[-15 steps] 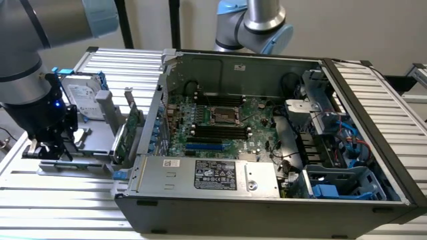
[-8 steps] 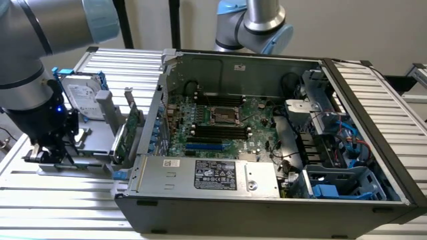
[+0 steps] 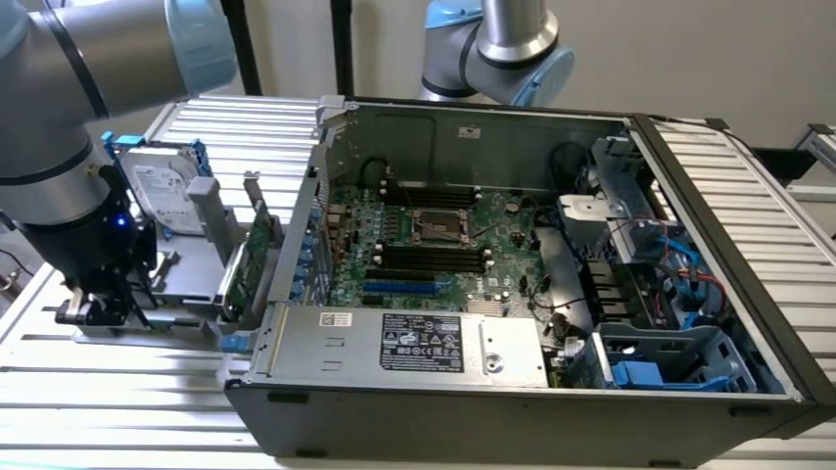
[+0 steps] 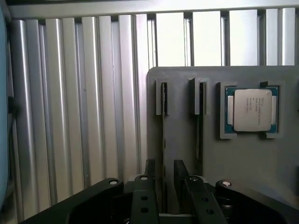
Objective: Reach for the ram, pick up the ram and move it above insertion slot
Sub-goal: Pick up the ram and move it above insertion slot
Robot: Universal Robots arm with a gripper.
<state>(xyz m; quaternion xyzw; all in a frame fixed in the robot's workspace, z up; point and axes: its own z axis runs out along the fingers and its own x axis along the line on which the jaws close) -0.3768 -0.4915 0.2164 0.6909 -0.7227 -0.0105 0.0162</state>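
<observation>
The fingers (image 4: pixel 150 169) are sitting part open, gripping nothing, either side of the ram (image 4: pixel 164 130), which is barely showing, edge-on.

The hand (image 4: pixel 164 170) is open, with 2 fingers (image 4: pixel 150 170) on either side of the ram (image 4: pixel 164 126), which stands edge-up in a grey holder (image 4: pixel 180 140). A processor chip (image 4: pixel 252 110) sits in the holder's recess. The holder rests on a ribbed metal desk (image 4: pixel 70 116).

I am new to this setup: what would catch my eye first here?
The open computer case lies mid-scene in the exterior view, green motherboard exposed. At that view's left, the open gripper hangs over a grey holder, fingers either side of the ram standing on edge; a square processor sits in the holder nearby.
</observation>
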